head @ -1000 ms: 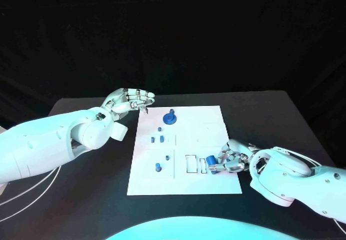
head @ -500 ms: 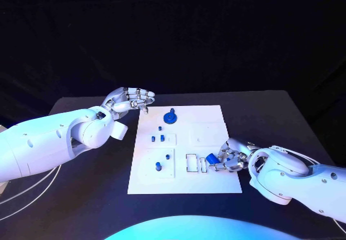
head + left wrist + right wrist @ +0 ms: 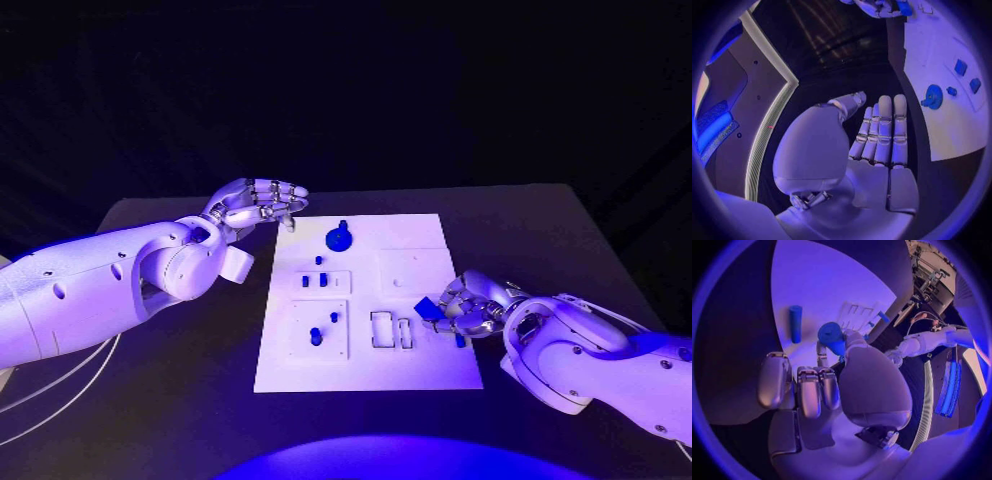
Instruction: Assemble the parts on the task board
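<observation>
White task board point(image 3: 418, 370), blue parts point(image 3: 339, 238) seated

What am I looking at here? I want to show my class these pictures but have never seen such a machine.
It is a robot with two white arms ending in silver hands, at a black table. One picture looks down from its head; the round ones come from cameras at each wrist. A white task board carries small blue parts, among them a gear-like part. The right hand pinches a blue cylinder; another blue peg lies nearby. The left hand holds nothing, its fingers curled, beside the board's far corner.
</observation>
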